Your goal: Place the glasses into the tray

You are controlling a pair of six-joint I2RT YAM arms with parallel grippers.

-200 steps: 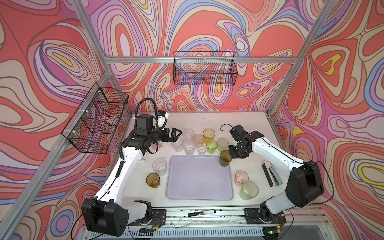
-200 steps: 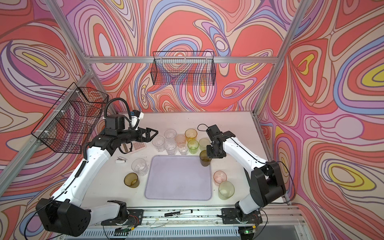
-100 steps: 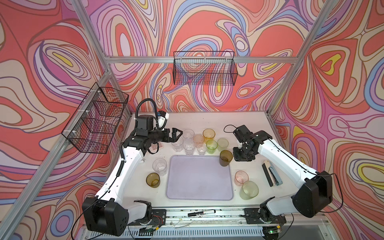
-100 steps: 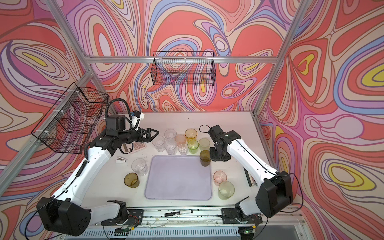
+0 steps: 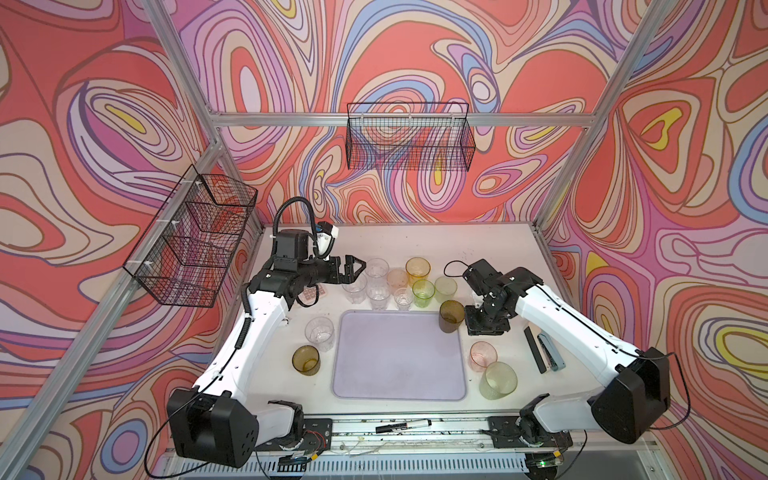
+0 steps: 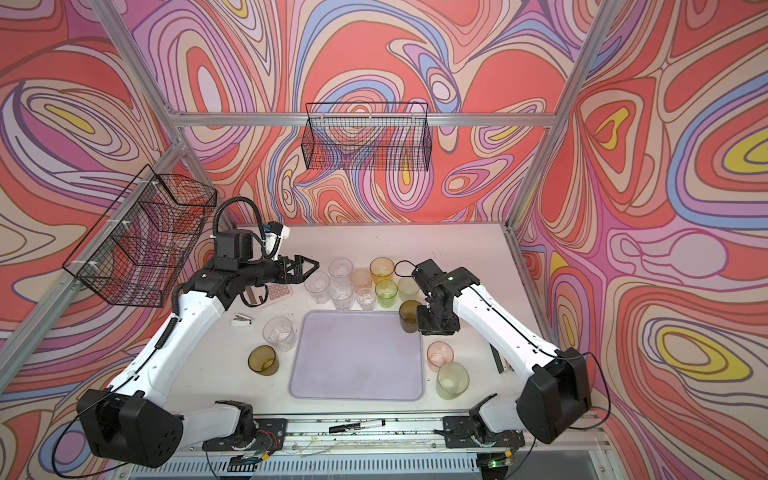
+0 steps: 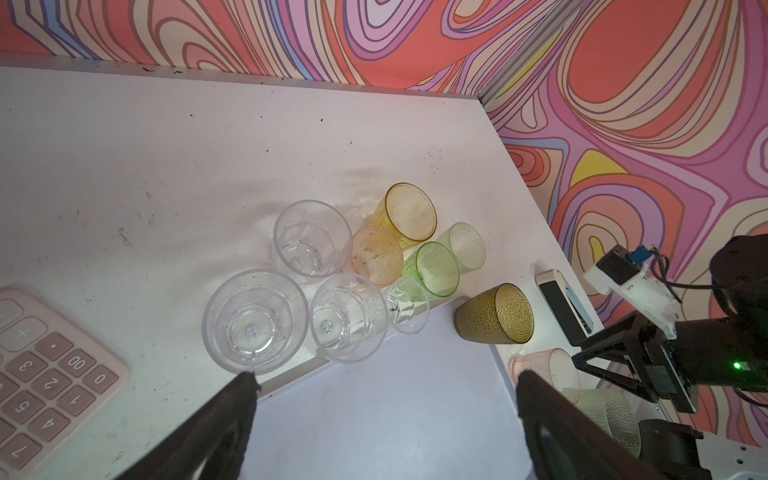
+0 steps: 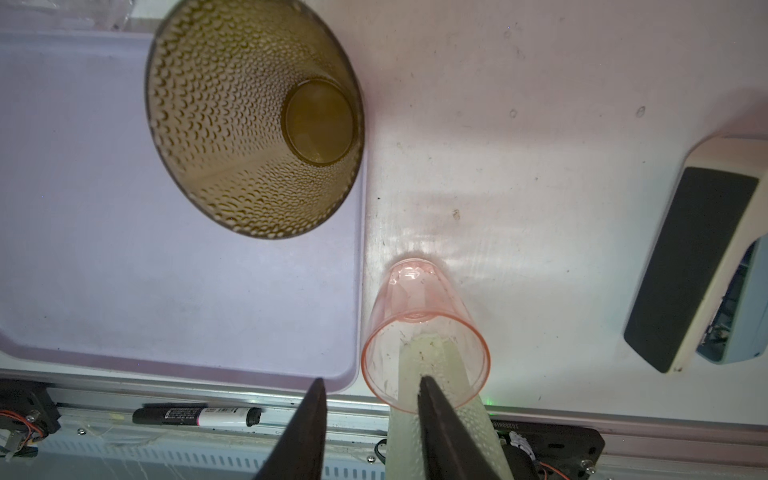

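The pale lavender tray (image 5: 399, 365) (image 6: 357, 361) lies at the front middle. An olive-brown glass (image 5: 451, 316) (image 8: 253, 120) stands upright in its back right corner. My right gripper (image 5: 486, 326) (image 8: 370, 380) points down just right of that glass, open and holding nothing. Behind the tray stand several glasses: clear (image 5: 377, 268), peach (image 5: 397, 277), amber (image 5: 417, 268) and green (image 5: 423, 292). My left gripper (image 5: 357, 268) (image 7: 385, 376) hovers wide open at the left edge of this group. A clear glass (image 5: 319, 333) and an olive one (image 5: 306, 360) stand left of the tray; a pink (image 5: 483, 355) (image 8: 424, 332) and a pale green one (image 5: 498, 380) stand right.
A pink calculator (image 5: 311, 295) (image 7: 50, 365) lies under the left arm. A stapler (image 5: 550, 353) and a black bar (image 5: 534, 349) lie at the right. A marker (image 5: 403, 426) rests on the front rail. Black wire baskets (image 5: 409, 137) (image 5: 195, 245) hang on the back and left walls.
My right gripper has drawn away from the olive-brown glass, to the right and toward the front. The glass stays on the tray's corner. The left arm has barely moved.
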